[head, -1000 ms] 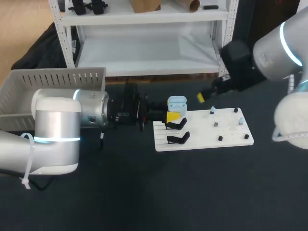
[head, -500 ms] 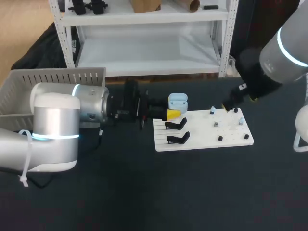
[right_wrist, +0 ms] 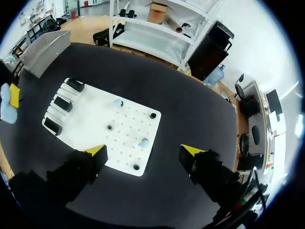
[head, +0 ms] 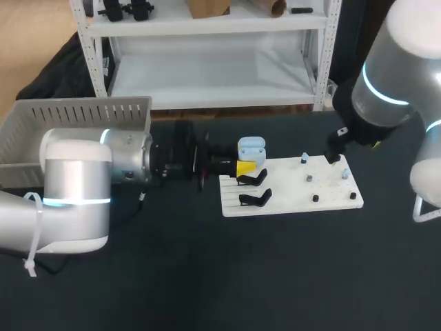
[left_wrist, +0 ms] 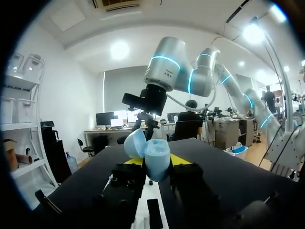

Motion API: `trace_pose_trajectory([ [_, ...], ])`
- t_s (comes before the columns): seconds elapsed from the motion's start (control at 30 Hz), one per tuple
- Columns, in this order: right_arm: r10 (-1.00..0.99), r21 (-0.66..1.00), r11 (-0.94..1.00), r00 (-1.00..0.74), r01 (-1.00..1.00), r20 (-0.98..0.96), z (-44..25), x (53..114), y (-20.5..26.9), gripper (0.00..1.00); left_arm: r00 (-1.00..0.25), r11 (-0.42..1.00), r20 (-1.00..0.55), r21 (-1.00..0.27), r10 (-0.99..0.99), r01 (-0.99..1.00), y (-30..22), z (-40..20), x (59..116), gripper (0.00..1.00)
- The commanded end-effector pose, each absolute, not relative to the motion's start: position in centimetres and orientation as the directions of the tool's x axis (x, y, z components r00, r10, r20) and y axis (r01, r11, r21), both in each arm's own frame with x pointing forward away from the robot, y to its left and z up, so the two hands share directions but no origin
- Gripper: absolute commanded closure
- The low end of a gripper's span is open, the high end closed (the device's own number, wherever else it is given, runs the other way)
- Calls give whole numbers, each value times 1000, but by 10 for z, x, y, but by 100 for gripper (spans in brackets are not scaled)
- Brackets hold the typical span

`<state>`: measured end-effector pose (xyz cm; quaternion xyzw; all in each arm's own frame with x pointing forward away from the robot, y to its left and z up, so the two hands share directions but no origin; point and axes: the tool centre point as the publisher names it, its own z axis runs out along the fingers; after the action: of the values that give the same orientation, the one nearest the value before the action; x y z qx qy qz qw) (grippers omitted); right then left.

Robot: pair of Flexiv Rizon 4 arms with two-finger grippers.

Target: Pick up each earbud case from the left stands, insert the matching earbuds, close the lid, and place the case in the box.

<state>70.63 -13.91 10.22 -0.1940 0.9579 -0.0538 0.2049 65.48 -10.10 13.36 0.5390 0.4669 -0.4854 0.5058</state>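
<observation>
My left gripper (head: 246, 165) is shut on a light blue earbud case (head: 252, 149), held just above the far black stand (head: 253, 178) at the left end of the white board (head: 289, 203). In the left wrist view the case (left_wrist: 157, 158) sits between the yellow fingertips (left_wrist: 178, 159) with its lid (left_wrist: 135, 143) swung open. My right gripper (right_wrist: 144, 150) hangs open high over the board (right_wrist: 90, 121), above its right end (head: 336, 150). Light blue earbuds (right_wrist: 118, 102) (right_wrist: 143, 142) stand on pegs.
A grey slatted box (head: 76, 121) stands at the table's back left. A second empty black stand (head: 255, 198) lies nearer the front on the board. Dark tabletop surrounds the board on the near and right sides.
My right arm has swung from behind the board's middle out to the right and now hangs over the board's right end. The left gripper with the case has barely shifted.
</observation>
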Motion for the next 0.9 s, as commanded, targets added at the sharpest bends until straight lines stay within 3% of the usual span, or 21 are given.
trace_pose_trajectory([
  [0.03,-384,-202,922,-848,-331,-365,90,714,-135,0,95,-32,-995,95,8,995,-100,132,653,100],
  [0.17,-376,-190,925,-859,-328,-346,79,715,-135,0,95,-32,-995,95,8,995,-100,132,653,100],
  [0.2,-375,-189,926,-863,-328,-339,76,715,-135,7,95,-32,-995,95,8,995,-100,132,653,100],
  [0.33,-379,-192,923,-870,-332,-315,66,715,-137,10,95,-32,-995,95,8,995,-100,132,653,100],
  [0.43,-380,-194,922,-875,-334,-299,60,716,-139,24,95,-32,-995,95,8,995,-100,132,653,100],
  [0.53,-382,-200,920,-880,-336,-282,55,718,-141,25,95,-32,-995,95,8,995,-100,132,653,100],
  [0.6,-375,-199,923,-885,-329,-276,52,719,-141,43,95,-32,-995,95,8,995,-100,132,653,100],
  [0.63,-370,-201,925,-888,-323,-273,51,719,-141,47,95,-32,-995,95,8,995,-100,132,653,100],
  [0.9,-339,-243,929,-907,-281,-249,45,718,-139,58,95,-32,-995,95,8,995,-100,132,653,100],
])
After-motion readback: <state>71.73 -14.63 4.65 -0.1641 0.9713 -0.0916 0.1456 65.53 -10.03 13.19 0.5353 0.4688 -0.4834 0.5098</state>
